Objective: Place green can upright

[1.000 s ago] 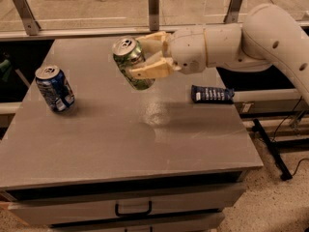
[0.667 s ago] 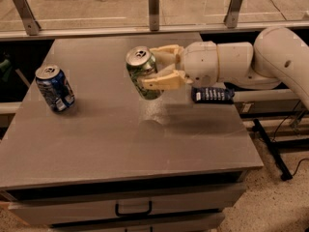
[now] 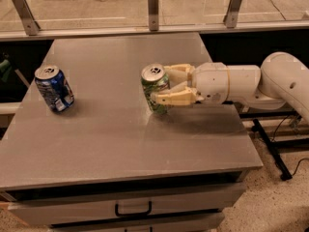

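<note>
The gripper (image 3: 160, 85) sits just right of the tabletop's (image 3: 120, 134) centre, reaching in from 3 o'clock on a white arm (image 3: 241, 83). Its tan fingers (image 3: 171, 98) clasp the green can (image 3: 153, 92), one on the far side at 12 o'clock and one on the near side at 6 o'clock. The can stands nearly upright, its silver top with pull tab facing up. Its base is at the tabletop, but whether it touches cannot be told. A blue can (image 3: 54, 88) stands well apart at 9 o'clock, upright. A drawer handle (image 3: 133, 210) shows below the front edge at 6 o'clock.
</note>
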